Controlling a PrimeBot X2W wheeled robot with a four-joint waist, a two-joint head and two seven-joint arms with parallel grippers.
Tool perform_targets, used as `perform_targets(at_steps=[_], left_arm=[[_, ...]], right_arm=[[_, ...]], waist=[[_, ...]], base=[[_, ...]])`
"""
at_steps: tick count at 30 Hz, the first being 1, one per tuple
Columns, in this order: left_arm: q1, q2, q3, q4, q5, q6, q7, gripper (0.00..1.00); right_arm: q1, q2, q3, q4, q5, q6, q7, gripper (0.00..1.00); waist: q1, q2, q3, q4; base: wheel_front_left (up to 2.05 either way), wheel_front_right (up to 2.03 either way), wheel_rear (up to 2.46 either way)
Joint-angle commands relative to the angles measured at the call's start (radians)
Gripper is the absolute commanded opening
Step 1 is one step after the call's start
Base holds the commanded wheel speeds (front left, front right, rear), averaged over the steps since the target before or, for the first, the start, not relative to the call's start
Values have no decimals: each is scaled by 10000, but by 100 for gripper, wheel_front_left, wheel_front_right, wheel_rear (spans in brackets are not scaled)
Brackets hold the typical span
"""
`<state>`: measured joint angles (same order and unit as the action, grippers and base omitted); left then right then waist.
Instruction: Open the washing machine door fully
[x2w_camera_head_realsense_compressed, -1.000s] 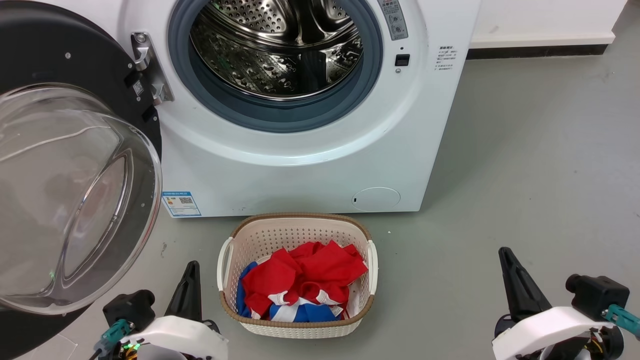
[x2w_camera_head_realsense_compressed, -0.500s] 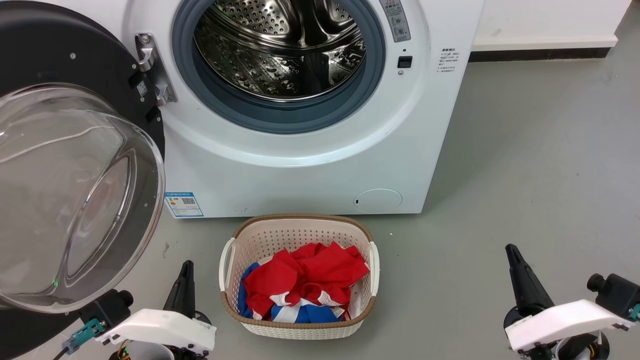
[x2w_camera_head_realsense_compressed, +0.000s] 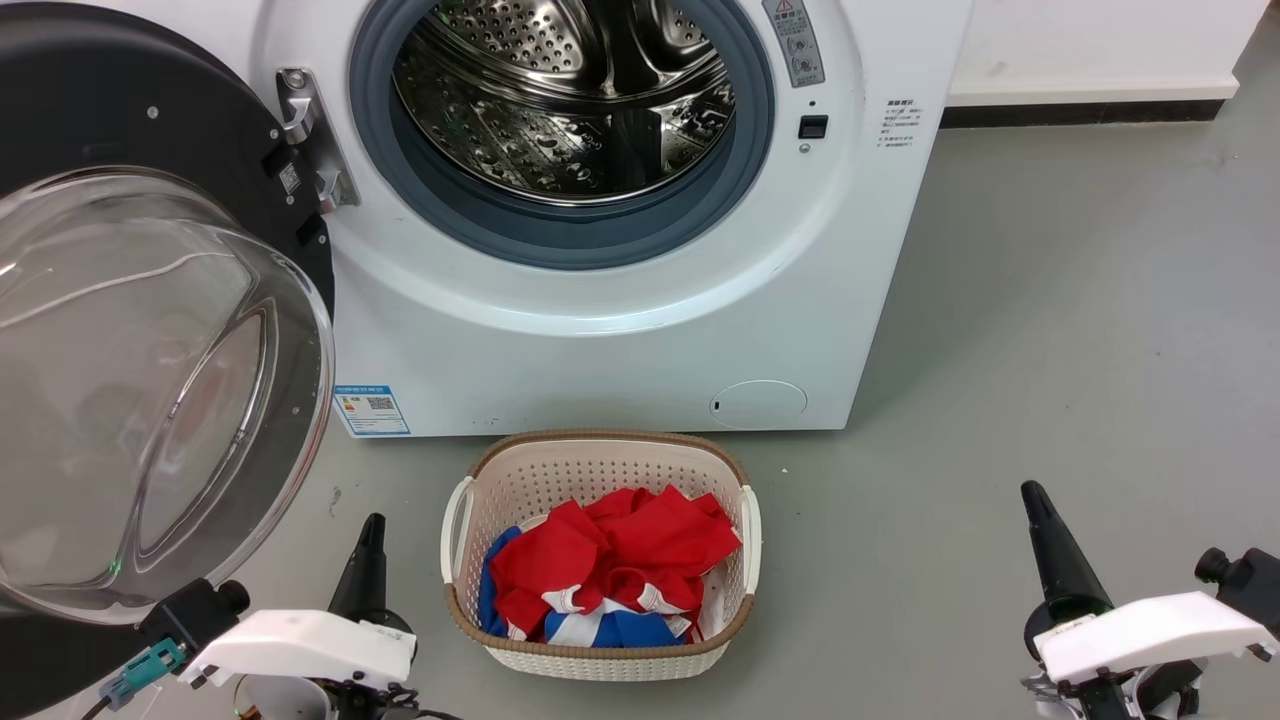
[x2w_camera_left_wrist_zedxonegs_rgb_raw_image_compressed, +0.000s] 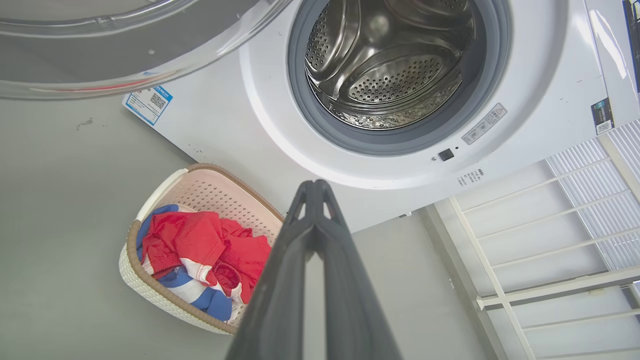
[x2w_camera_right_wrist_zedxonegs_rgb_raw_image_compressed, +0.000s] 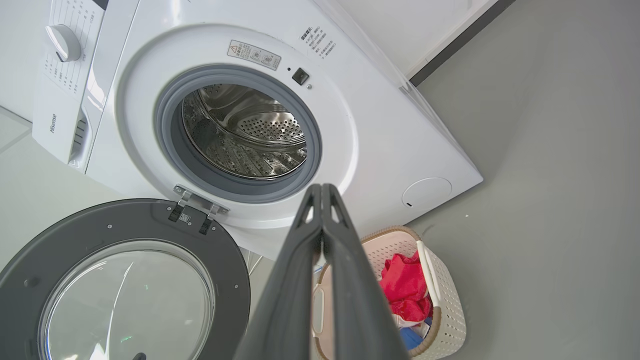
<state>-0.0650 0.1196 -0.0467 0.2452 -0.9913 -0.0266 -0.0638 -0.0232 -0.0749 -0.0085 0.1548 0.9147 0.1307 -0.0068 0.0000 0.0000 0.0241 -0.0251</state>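
Door (x2w_camera_head_realsense_compressed: 150, 350) looks fully swung; left gripper (x2w_camera_head_realsense_compressed: 370, 545) and right gripper (x2w_camera_head_realsense_compressed: 1040, 520) (both pinched closed, empty) should avoid nudging it

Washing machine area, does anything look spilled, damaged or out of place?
Nothing stands out: the washing machine door hangs open on its hinge, the drum is empty, and the laundry basket stands upright, clothes inside.

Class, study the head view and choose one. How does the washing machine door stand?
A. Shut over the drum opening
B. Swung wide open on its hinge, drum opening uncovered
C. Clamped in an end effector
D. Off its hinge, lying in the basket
B: the washing machine door hangs swung aside on its hinge, and the steel drum of the washing machine shows fully uncovered.
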Motion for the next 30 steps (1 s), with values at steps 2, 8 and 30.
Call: perform_targets(at_steps=[2, 8, 30], left_arm=[[-242, -2, 146, -97, -355, -102, 95, 0], [-278, -84, 305, -88, -979, -197, 272, 0], [-348, -302, 799, -61, -2905, -532, 843, 0]], right_arm=[[-301, -74, -40, -48, 454, 1, 47, 0], [-348, -81, -95, 53, 1191, 1, 140, 0], [-548, -80, -298, 354, 3458, 1, 404, 0]], waist=[[0, 0, -6, 7], [0, 0, -22, 27], [0, 0, -79, 94]], base=[[0, 0, 0], [0, 0, 0], [0, 0, 0]])
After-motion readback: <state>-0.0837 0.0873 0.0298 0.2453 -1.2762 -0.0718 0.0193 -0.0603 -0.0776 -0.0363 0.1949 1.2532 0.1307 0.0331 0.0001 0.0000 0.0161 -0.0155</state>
